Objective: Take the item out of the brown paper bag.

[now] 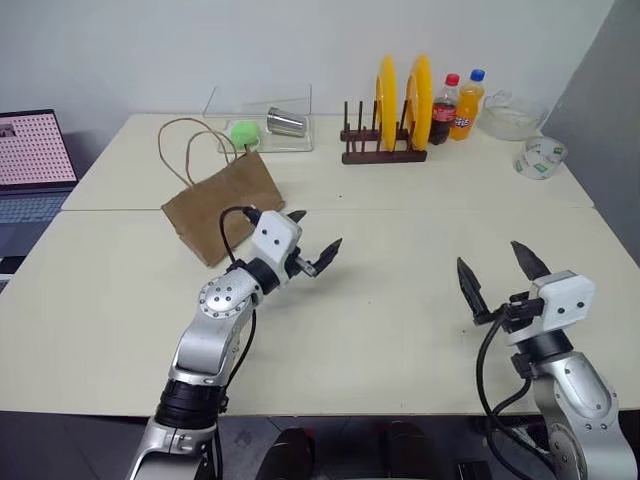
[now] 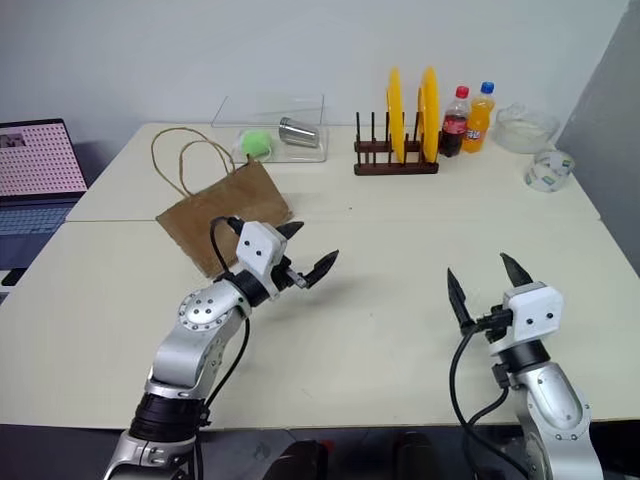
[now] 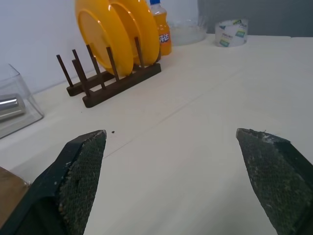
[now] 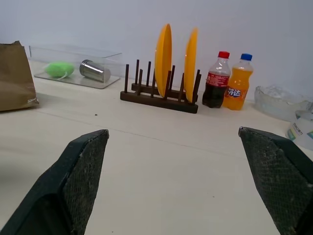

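Left eye view is showing the brown paper bag [image 1: 222, 207] standing upright on the tabletop [image 1: 400, 300], likely hiding the item, while the left tool [image 1: 312, 243] is hovering beside it, spread, and the right tool [image 1: 496, 270] is waiting well apart, spread too.

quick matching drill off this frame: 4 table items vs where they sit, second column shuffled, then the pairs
Items:
1. brown paper bag
2. steel cup
3. yellow plates
4. tape roll

Places:
A. upright in the dark wooden rack
B. on its side in the clear tray
C. far corner on the robot's right, by the glass bowl
D. standing on the table, just beyond the open left gripper

Pairs: 1-D, 2-B, 3-A, 4-C
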Motion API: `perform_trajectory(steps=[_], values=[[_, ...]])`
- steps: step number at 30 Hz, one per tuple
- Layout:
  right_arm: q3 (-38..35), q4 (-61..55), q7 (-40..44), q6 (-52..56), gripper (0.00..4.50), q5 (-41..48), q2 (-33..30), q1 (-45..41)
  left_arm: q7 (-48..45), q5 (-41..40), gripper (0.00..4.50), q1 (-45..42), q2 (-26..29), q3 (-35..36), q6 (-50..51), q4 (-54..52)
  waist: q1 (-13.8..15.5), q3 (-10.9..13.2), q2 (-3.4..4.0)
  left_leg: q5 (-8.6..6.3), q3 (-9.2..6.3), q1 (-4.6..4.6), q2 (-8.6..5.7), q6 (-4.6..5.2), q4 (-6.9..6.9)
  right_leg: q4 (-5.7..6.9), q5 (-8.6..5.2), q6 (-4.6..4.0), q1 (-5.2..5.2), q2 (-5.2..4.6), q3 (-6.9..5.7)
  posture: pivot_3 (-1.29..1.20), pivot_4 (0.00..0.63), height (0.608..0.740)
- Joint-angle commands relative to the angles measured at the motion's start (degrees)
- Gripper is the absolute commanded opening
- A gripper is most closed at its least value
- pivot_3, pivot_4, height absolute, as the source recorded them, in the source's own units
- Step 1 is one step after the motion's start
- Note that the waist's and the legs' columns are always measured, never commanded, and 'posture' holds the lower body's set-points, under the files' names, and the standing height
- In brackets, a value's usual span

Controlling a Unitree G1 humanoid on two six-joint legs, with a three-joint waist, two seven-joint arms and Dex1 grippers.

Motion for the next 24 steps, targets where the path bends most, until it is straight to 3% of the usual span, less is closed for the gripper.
perform_trajectory(steps=[1,14,18,24], values=[[0.17,-1.43,0.18,-2.19,4.50,-0.35,0.31,0.71,-1.96,-1.75,4.48,-0.05,0.14,0.22,-1.53,-1.13,0.01,0.00,0.00,0.00,0.00,0.00,0.00,0.00,0.00,0.00,0.00,0.00,0.00,0.00,0.00,0.00,0.150,0.740],[3.11,1.43,2.24,-2.07,4.50,-1.28,-0.29,-0.03,2.72,1.40,4.48,2.48,0.50,1.67,-3.02,-2.05,0.01,0.00,0.00,0.00,0.01,0.01,-0.01,0.00,0.00,0.00,0.00,0.00,0.01,-0.01,0.01,0.00,0.150,0.740],[4.49,-1.62,6.71,0.88,4.50,3.16,-2.77,-3.15,10.50,-0.39,4.48,2.54,-0.52,9.50,0.44,-6.32,-0.06,0.02,-0.03,0.00,0.00,0.01,0.00,0.00,0.00,0.00,0.00,0.00,0.00,-0.01,0.02,0.00,0.150,0.740],[7.26,-2.77,13.02,8.45,4.50,11.14,-7.32,-15.85,12.42,-6.45,4.48,7.46,1.23,19.10,6.54,-14.06,-0.07,0.05,-0.06,0.00,-0.03,0.02,0.02,0.00,0.00,0.00,0.00,0.00,0.00,0.02,0.01,0.00,0.150,0.740]])
